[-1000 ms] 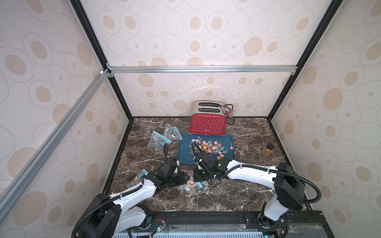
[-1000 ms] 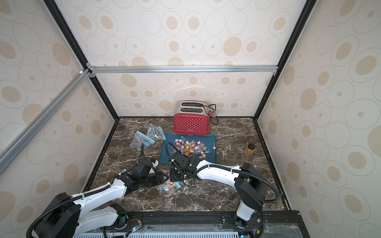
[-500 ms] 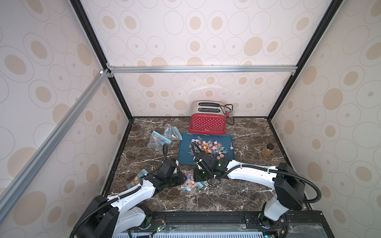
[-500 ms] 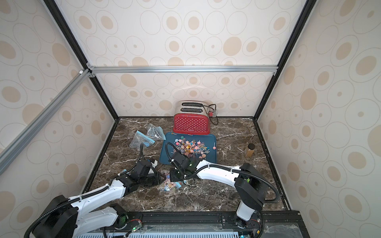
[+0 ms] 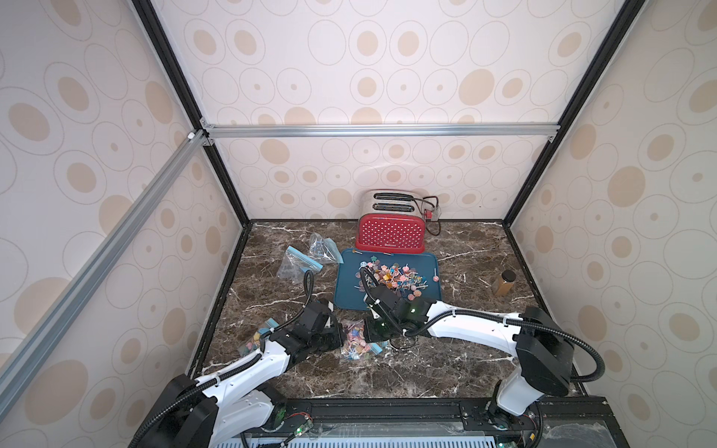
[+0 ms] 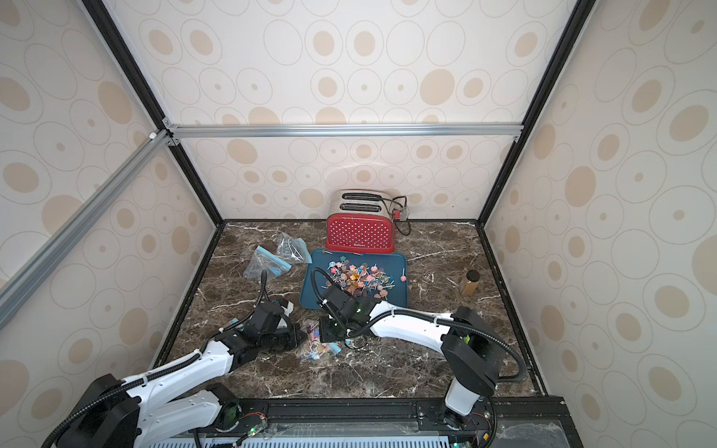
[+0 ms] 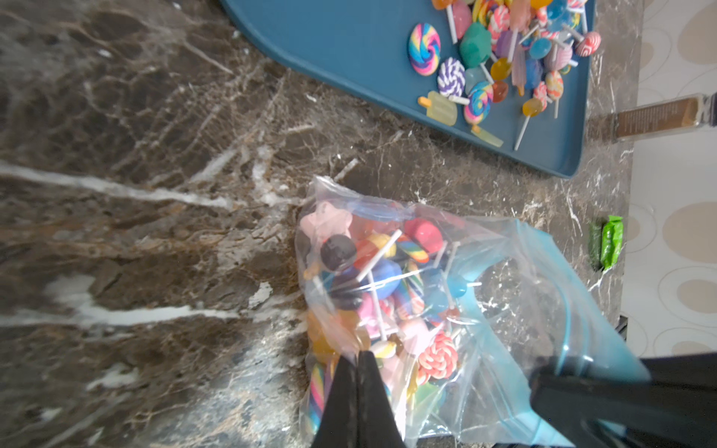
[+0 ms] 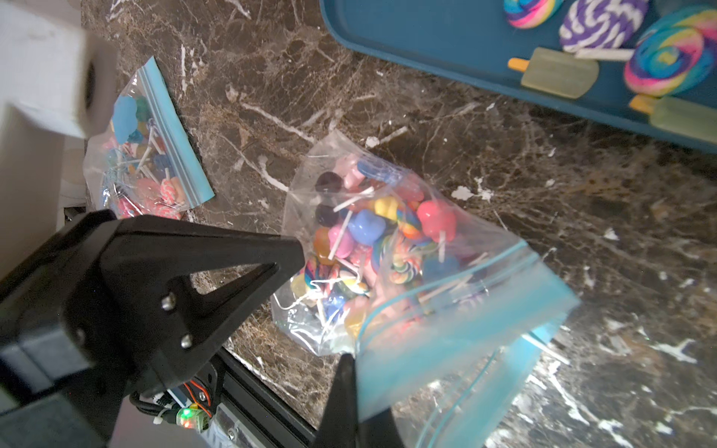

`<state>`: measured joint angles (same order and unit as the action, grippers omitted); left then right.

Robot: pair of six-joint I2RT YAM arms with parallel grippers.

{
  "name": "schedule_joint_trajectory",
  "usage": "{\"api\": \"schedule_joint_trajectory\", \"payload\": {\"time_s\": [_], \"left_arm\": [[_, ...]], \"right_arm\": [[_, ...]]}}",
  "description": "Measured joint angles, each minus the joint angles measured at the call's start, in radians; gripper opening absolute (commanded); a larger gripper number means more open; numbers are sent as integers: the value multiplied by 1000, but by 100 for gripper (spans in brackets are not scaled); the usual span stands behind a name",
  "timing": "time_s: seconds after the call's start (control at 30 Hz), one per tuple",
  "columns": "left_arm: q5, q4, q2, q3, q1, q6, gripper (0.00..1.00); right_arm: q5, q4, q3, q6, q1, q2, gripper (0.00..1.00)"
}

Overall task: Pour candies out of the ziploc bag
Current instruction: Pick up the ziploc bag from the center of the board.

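Observation:
The ziploc bag [image 5: 356,342] [image 6: 319,344] lies on the marble top between my two grippers, full of candies [image 7: 382,273] [image 8: 364,227]: small coloured lollipops on white sticks. My left gripper [image 7: 357,355] [image 5: 338,336] is shut, pinching the clear plastic at the bag's closed end. My right gripper [image 8: 351,360] [image 5: 370,332] is shut on the blue zip edge [image 8: 458,349] at the mouth, which gapes a little. In the right wrist view the left gripper's black finger [image 8: 232,252] touches the bag's side.
The blue tray [image 5: 349,298] [image 7: 349,46] just beyond the bag holds a heap of loose lollipops [image 5: 392,277]. Behind it stands a red toaster [image 5: 390,232]. A second full bag [image 5: 257,338] [image 8: 149,155] lies left. Two empty bags [image 5: 300,263] sit back left, a brown bottle [image 5: 503,282] right.
My left gripper's jaws have closed onto the bag's clear end. The right gripper has kept its hold on the zip edge, and the bag has stayed in place.

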<state>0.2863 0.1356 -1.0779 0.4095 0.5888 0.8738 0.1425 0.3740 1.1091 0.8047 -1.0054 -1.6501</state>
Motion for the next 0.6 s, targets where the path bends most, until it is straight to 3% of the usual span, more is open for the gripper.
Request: {"api": "schedule_joint_trajectory", "payload": {"time_s": [0.6], "left_arm": [[-4, 2, 22, 42, 0, 1, 0]], "right_arm": [[-27, 100, 165, -61, 3, 0, 0]]}}
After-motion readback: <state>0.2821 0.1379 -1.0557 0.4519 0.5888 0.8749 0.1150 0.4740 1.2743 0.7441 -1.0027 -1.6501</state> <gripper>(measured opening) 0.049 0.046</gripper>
